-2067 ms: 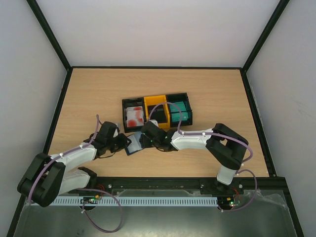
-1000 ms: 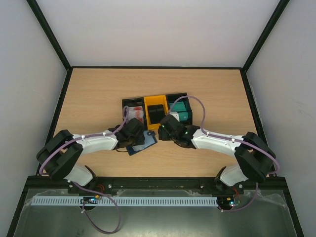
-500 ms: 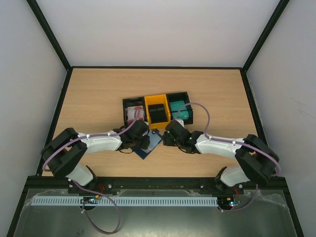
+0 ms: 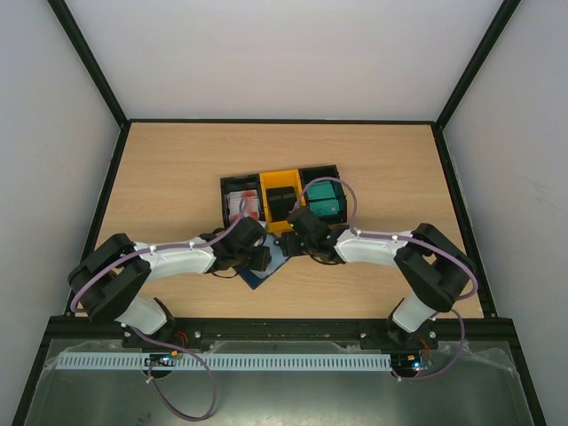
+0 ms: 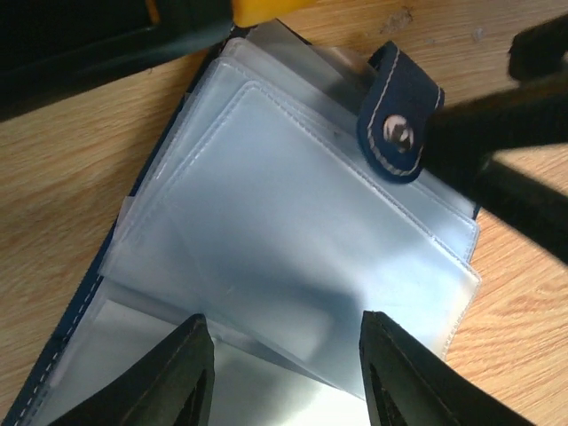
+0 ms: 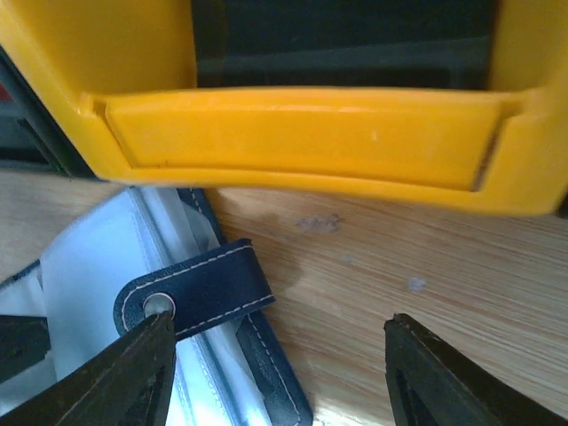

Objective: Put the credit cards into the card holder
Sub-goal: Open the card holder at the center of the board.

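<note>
Fingers, left gripper: apart, nothing clamped. Both tips sit over middle of card holder, clear sleeves showing betw. them. Contact w/ sleeves: cannot tell.

Fingers, right gripper: spread wide, empty. One tip just beside snap tab, other over bare tabletop.

Card holder: 1 pc, dark navy, lying open & flat on tabletop, pale sleeves up. Snap tab lies across sleeves' edge, stud facing up. Loc.: just in front of yellow bin, betw. the two grippers, skewed to tabletop edges.

Credit cards: 3 stacks, all in bins.
- White w/ red blotches: in left black bin.
- Dark stack: in yellow bin.
- Teal stack: in right black bin.

Bins: 3 pcs, open-top, side by side in one row, touching, mid-tabletop.

Arms: both reach inward from near edge. Wrists nearly meet over card holder, which is mostly hidden in top view.
</note>
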Controlling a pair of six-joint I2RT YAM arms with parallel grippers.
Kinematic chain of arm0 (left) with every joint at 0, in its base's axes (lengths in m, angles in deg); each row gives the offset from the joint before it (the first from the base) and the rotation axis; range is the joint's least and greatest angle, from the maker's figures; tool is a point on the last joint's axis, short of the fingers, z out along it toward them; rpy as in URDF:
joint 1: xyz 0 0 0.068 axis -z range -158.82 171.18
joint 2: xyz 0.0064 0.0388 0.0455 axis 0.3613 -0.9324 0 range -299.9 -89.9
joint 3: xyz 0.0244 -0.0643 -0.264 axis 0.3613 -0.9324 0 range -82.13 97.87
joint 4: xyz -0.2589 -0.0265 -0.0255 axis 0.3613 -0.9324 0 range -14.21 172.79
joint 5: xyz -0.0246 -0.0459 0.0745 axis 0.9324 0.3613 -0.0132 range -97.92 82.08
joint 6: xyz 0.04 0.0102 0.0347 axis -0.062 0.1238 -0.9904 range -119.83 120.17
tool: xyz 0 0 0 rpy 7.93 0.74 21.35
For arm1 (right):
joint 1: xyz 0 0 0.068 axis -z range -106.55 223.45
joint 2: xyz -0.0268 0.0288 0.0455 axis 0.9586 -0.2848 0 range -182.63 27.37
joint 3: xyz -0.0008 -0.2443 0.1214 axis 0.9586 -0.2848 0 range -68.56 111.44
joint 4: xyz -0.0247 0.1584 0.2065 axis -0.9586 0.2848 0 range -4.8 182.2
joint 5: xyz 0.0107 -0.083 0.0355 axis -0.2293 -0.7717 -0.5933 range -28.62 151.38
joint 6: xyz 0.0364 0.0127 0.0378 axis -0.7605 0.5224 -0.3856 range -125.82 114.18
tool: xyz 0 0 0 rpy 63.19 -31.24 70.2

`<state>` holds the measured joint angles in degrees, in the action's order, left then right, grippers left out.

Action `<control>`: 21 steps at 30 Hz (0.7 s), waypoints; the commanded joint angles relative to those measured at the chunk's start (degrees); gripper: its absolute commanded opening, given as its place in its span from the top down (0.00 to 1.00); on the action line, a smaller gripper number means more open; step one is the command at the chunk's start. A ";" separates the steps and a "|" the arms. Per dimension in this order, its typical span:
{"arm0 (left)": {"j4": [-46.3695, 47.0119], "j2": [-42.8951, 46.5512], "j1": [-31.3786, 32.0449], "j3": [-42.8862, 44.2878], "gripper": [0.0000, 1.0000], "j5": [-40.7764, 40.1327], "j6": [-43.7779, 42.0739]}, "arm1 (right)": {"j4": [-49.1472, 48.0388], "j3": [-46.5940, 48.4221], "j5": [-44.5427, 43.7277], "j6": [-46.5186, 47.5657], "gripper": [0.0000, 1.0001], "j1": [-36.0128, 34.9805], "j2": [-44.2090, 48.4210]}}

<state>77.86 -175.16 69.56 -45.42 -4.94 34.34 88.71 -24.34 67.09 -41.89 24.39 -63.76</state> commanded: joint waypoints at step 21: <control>2.98 -6.61 -1.10 3.61 0.55 3.71 -0.67 | -5.06 -14.68 7.23 -10.08 0.74 0.19 10.25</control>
<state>83.24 -179.59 68.51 -43.19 -2.06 34.78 78.00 -39.18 79.38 -50.11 24.64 -56.33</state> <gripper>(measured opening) 0.457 0.255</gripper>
